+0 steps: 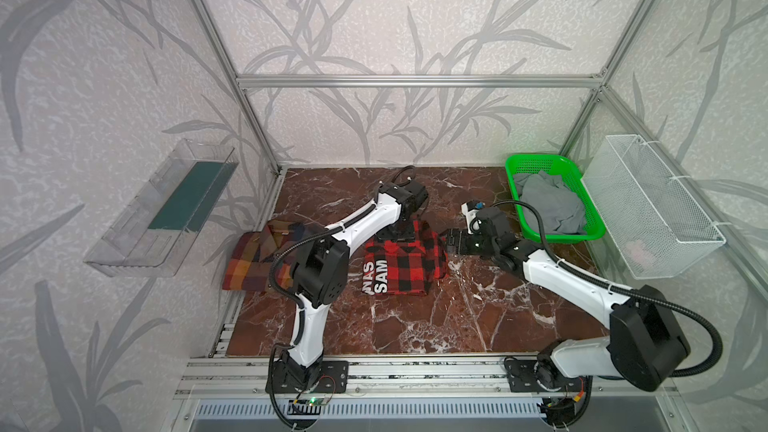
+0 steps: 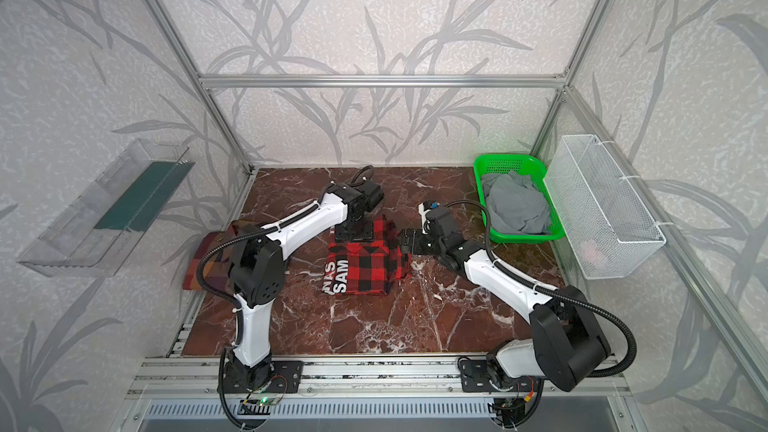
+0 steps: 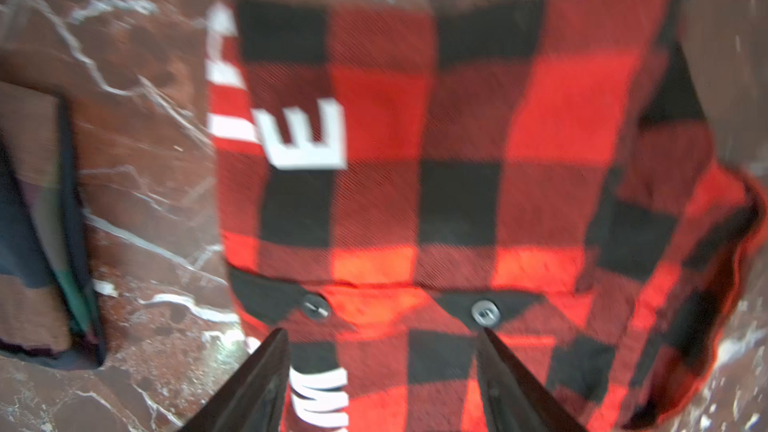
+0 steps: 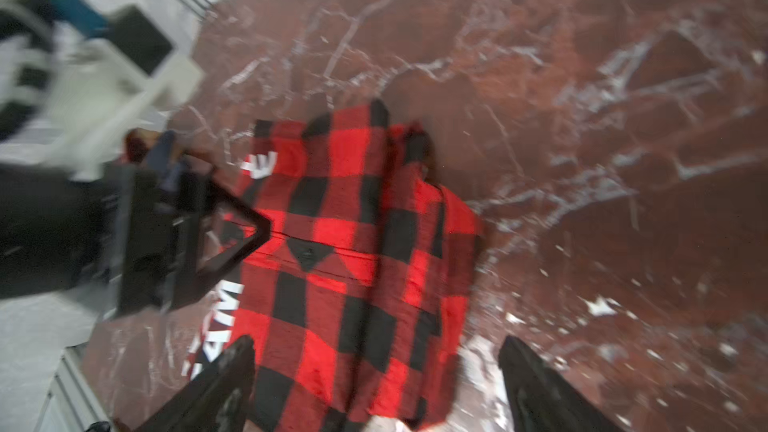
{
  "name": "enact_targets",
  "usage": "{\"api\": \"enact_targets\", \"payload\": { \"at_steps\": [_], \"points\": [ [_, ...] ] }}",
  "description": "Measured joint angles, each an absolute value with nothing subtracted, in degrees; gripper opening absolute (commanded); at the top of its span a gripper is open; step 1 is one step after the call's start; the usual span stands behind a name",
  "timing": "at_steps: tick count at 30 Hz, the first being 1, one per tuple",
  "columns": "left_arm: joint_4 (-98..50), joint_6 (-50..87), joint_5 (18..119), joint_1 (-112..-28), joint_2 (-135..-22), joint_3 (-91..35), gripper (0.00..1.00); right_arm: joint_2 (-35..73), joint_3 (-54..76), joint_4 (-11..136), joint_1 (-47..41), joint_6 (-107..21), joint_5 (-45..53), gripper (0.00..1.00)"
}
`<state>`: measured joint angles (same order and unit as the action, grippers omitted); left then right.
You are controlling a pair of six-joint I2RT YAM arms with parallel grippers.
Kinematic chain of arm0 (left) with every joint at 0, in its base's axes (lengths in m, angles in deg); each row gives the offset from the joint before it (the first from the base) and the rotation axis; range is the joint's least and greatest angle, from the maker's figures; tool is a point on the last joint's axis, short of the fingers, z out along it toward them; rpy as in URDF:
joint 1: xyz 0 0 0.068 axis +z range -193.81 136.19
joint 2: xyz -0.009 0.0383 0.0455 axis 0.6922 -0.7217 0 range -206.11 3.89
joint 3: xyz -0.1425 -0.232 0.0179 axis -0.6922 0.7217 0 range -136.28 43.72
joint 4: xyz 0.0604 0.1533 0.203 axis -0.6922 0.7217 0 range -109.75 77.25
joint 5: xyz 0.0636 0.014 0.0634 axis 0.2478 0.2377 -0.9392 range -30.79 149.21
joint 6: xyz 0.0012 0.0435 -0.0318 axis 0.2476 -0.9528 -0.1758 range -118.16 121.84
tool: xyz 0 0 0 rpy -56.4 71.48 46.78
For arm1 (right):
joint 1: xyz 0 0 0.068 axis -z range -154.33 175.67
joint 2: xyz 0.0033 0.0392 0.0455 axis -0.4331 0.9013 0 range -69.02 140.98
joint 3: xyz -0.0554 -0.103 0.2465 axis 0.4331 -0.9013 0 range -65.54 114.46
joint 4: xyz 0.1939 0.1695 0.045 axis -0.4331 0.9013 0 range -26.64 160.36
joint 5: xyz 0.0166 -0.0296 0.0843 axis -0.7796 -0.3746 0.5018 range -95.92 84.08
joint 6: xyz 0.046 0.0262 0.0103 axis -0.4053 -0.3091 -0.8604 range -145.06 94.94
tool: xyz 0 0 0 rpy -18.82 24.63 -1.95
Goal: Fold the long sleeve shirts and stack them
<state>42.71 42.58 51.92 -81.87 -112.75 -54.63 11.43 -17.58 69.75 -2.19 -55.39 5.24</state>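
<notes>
Red-and-black check shirt (image 1: 409,268) (image 2: 370,268): folded into a compact, roughly square packet, lying flat near the middle of the desk (image 1: 457,317); buffalo check uppermost.
White letters (image 1: 376,278): printed on this shirt, showing along its left edge in both top views.
Buttons (image 3: 484,311): two dark ones visible on the shirt's upper face in the left wrist view.
Brown plaid shirt (image 1: 249,261) (image 2: 208,259): folded, on the desk to the left of the check shirt, apart from it with bare desk between; partly hidden behind the left arm.
Left gripper (image 1: 395,235) (image 3: 382,334): pointing down over the far edge of the check shirt; jaws apart, no cloth pinched between them.
Right gripper (image 1: 451,241) (image 4: 376,342): low at the right edge of the check shirt; jaws spread wide, one over the fabric and one over bare desk, nothing clamped.
Green basket (image 1: 512,184): plastic, well to the right of the check shirt at the far corner of the desk.
Grey cloth (image 1: 548,205): crumpled inside the green basket.
White wire basket (image 1: 648,201): hung on the frame, beyond the green basket from the check shirt.
Clear bin (image 1: 137,218): on the wall, far left of the check shirt, past the plaid one.
</notes>
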Motion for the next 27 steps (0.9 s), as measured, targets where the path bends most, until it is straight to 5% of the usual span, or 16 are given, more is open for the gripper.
{"api": "enact_targets", "payload": {
  "at_steps": [16, 27],
  "points": [
    [32.13, 41.24, 56.27, -85.87, -112.38, -39.81, 0.7, 26.12, -23.35, 54.86, 0.78, -57.44, 20.32, 0.92],
    [24.54, 40.08, 56.33, -86.02, -108.16, -32.99, 0.69, 32.19, -22.95, 42.65, -3.68, -60.41, 22.42, 0.79]
  ]
}}
